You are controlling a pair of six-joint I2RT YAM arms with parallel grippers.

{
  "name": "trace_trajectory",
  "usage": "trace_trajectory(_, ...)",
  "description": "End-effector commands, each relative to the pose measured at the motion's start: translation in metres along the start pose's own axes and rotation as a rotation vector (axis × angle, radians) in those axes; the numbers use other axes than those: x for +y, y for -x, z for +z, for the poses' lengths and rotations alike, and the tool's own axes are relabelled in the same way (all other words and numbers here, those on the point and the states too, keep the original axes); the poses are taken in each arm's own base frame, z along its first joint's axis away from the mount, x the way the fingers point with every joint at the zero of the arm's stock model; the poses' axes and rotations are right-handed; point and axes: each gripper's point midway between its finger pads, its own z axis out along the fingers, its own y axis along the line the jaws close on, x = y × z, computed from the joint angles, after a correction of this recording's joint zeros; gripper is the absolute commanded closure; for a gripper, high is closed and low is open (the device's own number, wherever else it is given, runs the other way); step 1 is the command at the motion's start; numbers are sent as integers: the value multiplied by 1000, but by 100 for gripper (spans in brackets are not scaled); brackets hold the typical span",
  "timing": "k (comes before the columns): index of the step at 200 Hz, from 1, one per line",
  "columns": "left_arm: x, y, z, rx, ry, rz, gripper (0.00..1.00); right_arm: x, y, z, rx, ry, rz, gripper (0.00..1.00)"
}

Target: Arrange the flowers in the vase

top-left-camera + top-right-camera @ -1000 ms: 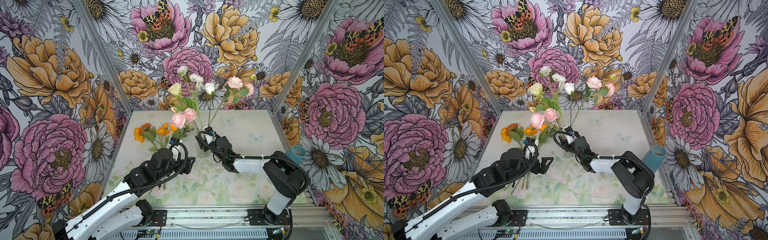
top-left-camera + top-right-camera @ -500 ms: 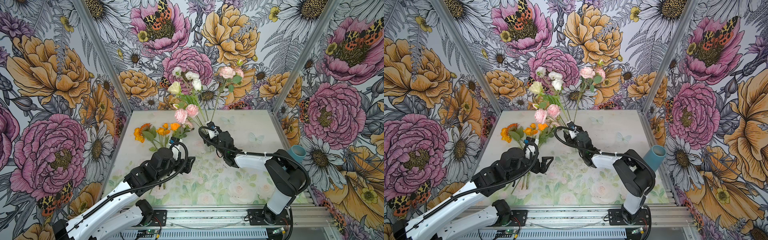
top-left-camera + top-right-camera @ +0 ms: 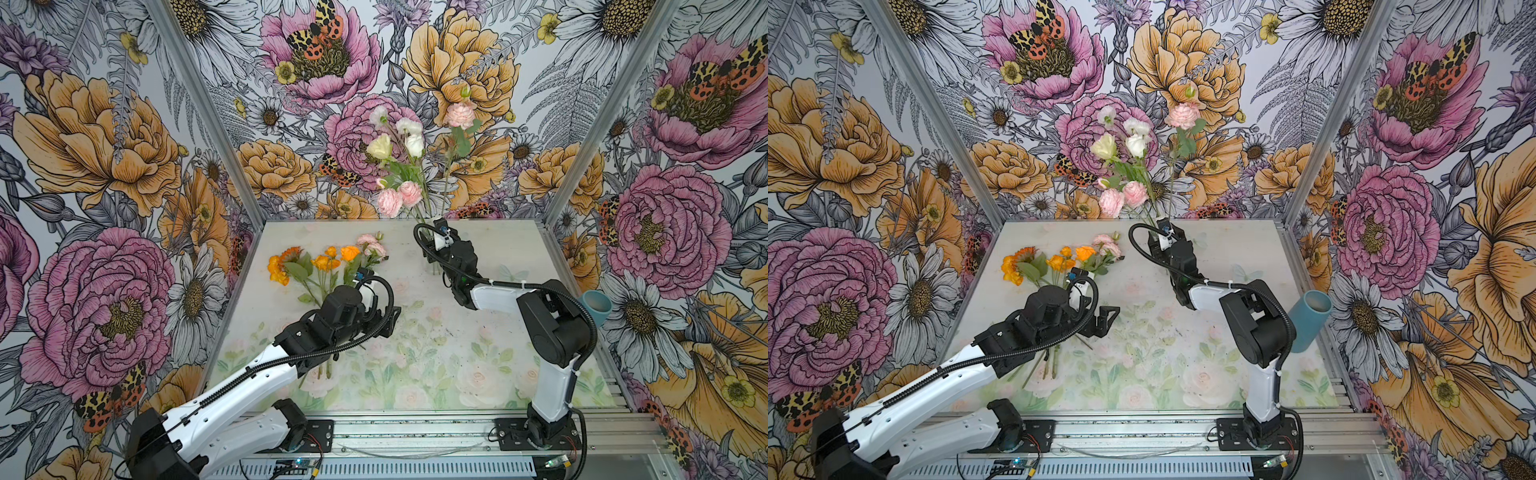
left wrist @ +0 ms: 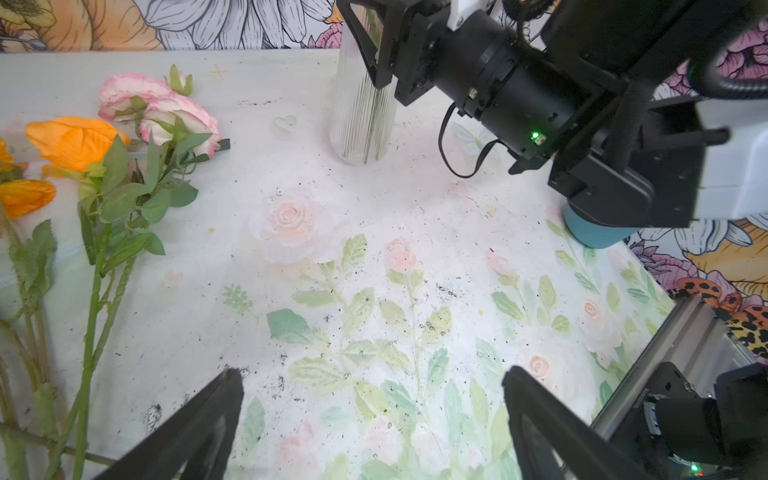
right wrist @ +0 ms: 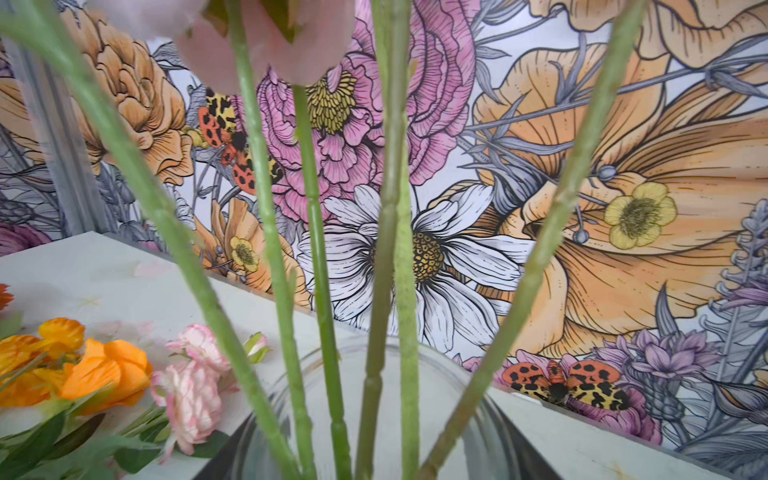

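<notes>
orange blooms (image 3: pixel 349 252): the left part of a loose bunch lying flat on the desk (image 3: pixel 478 365). They are at its left rear, with heads toward the back wall and stems toward the front.
pink blooms (image 3: pixel 372 246): two, at the right end of the same bunch and touching the orange ones' leaves. They are outside the vase.
left gripper (image 3: pixel 1108 321): over the desk just right of the loose stems, with its arm covering their lower part in both top views. The jaws are spread wide with nothing between them, and the left wrist view shows only bare printed desk in the gap. I cannot tell whether they touch the desk.
flowers (image 3: pixel 405 162): cream-white and pink heads held high against the back wall. One taller pink bloom (image 3: pixel 459 114) is at the right, and all their stems run down into the vase.
vase (image 4: pixel 361 120): clear ribbed glass, upright at rear centre, right of the loose bunch and apart from it. In the right wrist view several green stems fan out of its mouth.
right gripper (image 4: pixel 358 35): at the vase's upper part, hiding most of it in both top views. One of the jaws lies across the glass in the left wrist view and the other is hidden behind it, so they are pinching the vase.
tube (image 3: pixel 1308 324): teal and open-ended, at the desk's right edge beside the right arm, well apart from the vase.
</notes>
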Motion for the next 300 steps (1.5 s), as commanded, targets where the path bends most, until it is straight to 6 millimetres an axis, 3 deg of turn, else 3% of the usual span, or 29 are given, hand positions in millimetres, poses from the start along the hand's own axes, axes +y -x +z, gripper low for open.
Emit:
trace_trajectory(1, -20, 13, 7, -40, -114, 54, 1, -31, 79, 8, -278, -79, 76, 41)
trace_trajectory(50, -47, 19, 26, -40, -260, 84, 1, -50, 62, 29, -332, -141, 122, 41)
trace_trajectory(95, -49, 16, 39, -12, -264, 84, 1, -58, 51, 26, -345, -187, 149, 41)
trace_trajectory(152, -50, 17, 36, -20, -270, 82, 1, -68, 33, 24, -301, -263, 169, 41)
trace_trajectory(188, -48, 16, 36, -22, -263, 85, 2, -86, 22, 25, -291, -315, 176, 41)
trace_trajectory(271, -51, 16, 40, -15, -278, 91, 1, -91, 1, 31, -258, -327, 191, 40)
trace_trajectory(300, -50, 15, 39, -20, -274, 92, 1, -94, -9, 28, -240, -353, 205, 28)
